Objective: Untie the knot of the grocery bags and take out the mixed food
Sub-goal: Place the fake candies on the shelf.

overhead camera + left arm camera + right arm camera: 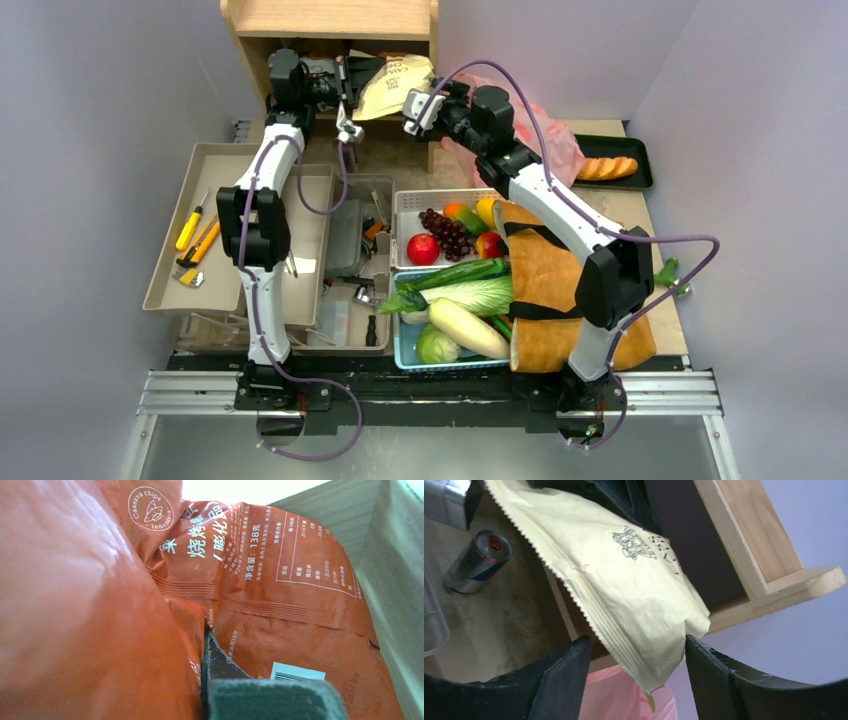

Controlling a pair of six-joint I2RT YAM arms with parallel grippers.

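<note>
The tan snack bag (390,85) hangs at the front of the wooden shelf. My left gripper (352,85) is shut on it; in the left wrist view (210,650) printed orange-red chip packaging fills most of the frame. My right gripper (410,100) is open, and the bag's lower corner (624,580) sits between its fingers (559,680). The pink bag (555,140) lies behind the right arm and shows below the jaws (624,700); its knot is hidden. The brown paper bag (555,280) lies front right. An apple (423,249), grapes (445,232), cucumber (460,273), napa cabbage (470,295) and daikon (465,328) lie in baskets.
The wooden shelf (330,20) stands at the back. Grey trays (200,160) with tools are on the left. A black tray (640,150) is at the back right. A drink can (476,562) lies on the table under the shelf.
</note>
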